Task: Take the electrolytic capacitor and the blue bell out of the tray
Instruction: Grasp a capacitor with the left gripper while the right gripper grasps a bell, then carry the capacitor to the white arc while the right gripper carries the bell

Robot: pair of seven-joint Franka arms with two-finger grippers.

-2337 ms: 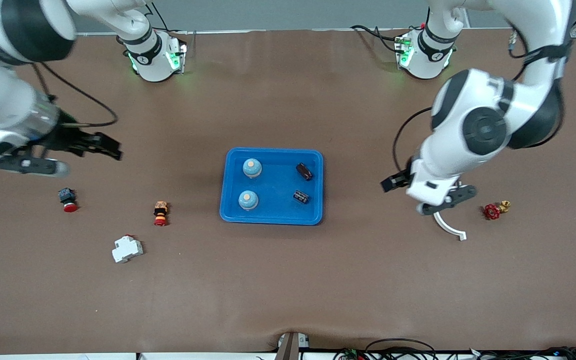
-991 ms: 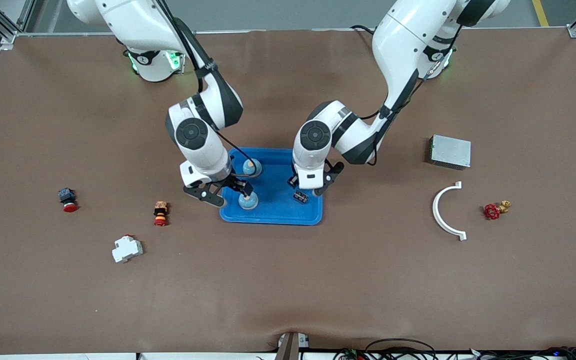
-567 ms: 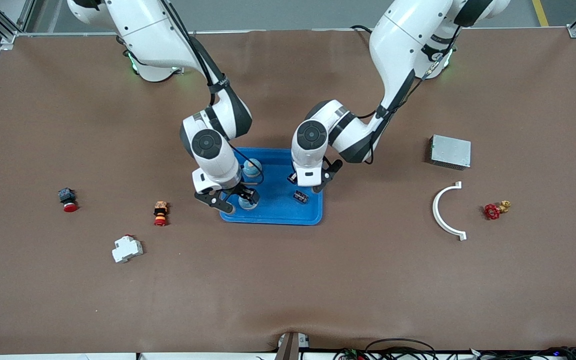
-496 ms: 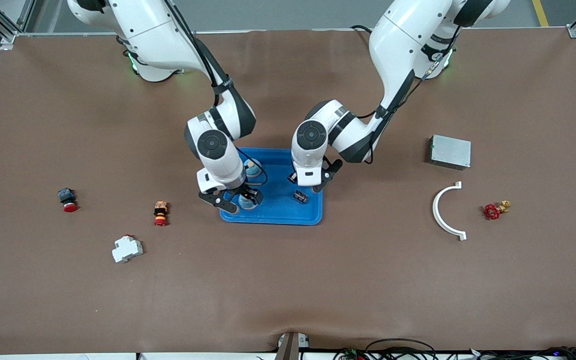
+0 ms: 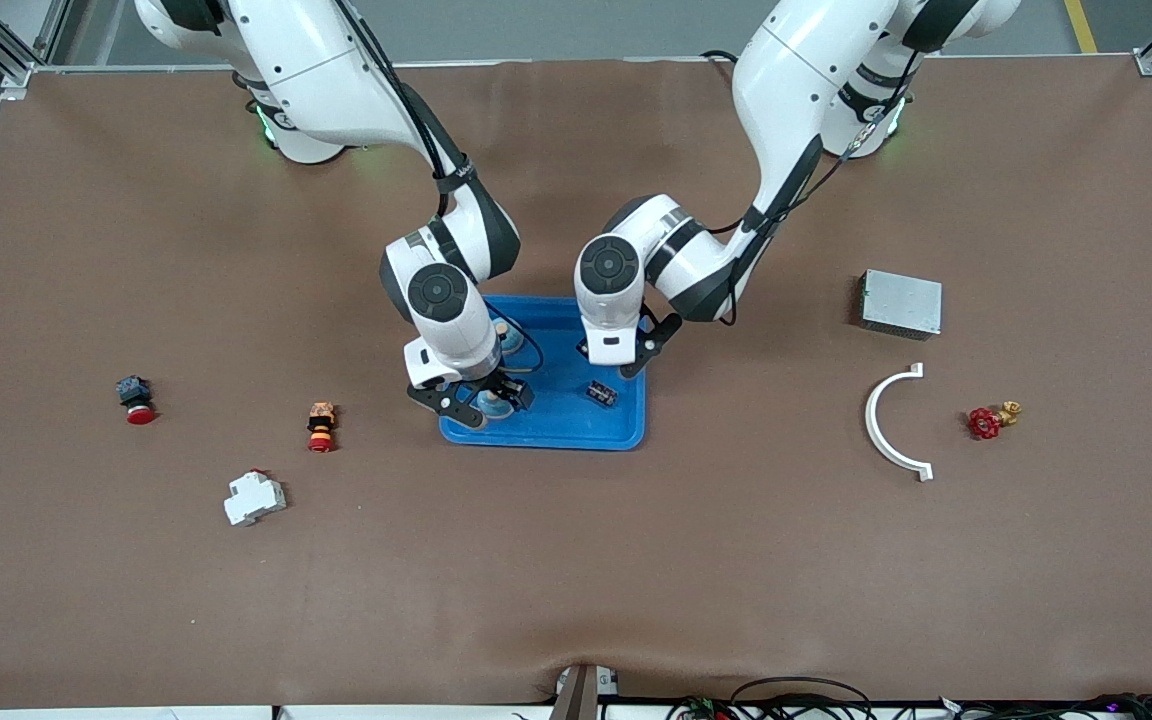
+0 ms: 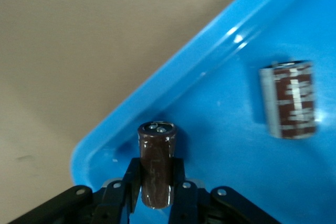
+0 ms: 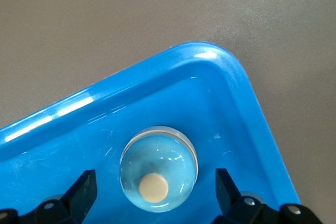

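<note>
Brown capacitor (image 6: 156, 163) pinched by left claw (image 6: 156, 192).

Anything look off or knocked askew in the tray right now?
Nothing stands out. In the blue tray, the left gripper is shut on one capacitor; the other capacitor lies flat on its side, intact. The right gripper is open around an upright bell. No spills or damage visible.

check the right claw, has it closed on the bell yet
No, the right claw stands open, its fingers apart on either side of the bell in the tray.
</note>
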